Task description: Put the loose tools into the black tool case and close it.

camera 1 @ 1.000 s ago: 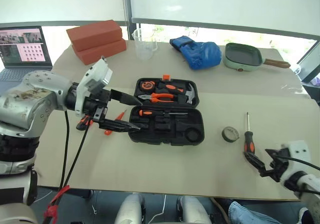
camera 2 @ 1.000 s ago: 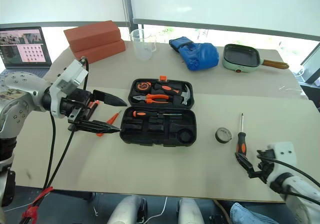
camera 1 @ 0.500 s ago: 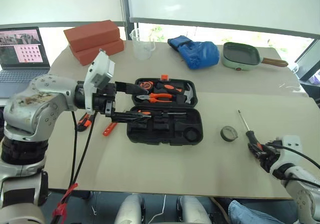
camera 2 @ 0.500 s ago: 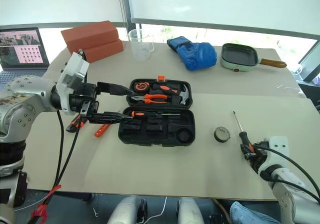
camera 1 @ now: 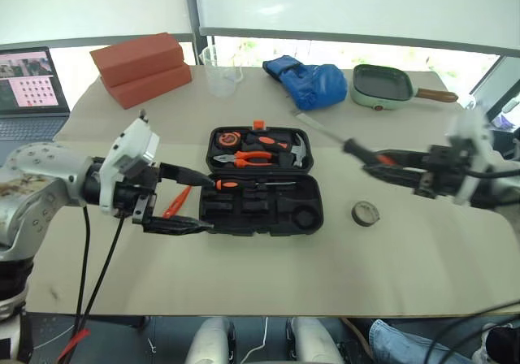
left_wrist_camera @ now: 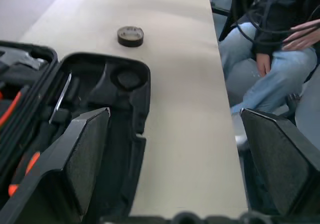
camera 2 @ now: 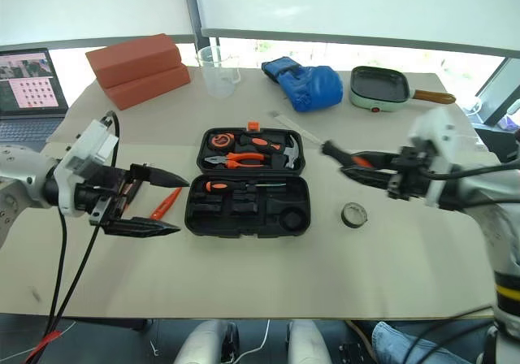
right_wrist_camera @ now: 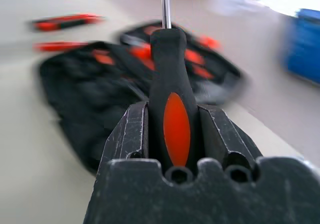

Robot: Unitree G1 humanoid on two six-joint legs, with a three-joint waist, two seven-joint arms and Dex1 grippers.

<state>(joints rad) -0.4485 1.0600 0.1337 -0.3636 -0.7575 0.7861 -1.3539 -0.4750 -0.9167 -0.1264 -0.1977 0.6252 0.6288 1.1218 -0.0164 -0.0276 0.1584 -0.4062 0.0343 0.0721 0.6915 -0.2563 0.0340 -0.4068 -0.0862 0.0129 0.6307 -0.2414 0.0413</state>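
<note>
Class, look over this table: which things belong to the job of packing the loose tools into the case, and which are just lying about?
Belonging to the job: black tool case, screwdriver in the right gripper, tape roll, slim orange tester screwdriver.

Just lying about: red bricks, clear measuring cup, blue glove, green frying pan, laptop.

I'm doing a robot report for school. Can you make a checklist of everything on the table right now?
Surface: beige table, one big sheet.
Job's things: black case open flat; screwdriver held in the air; tape roll right of the case; orange tester left of the case.
Clutter: bricks, beaker, blue glove, green pan.
Hands: left hand open beside the case; right hand shut on the screwdriver.
Cables: black cables hang under the left arm.
Surroundings: laptop, a seated person.
</note>
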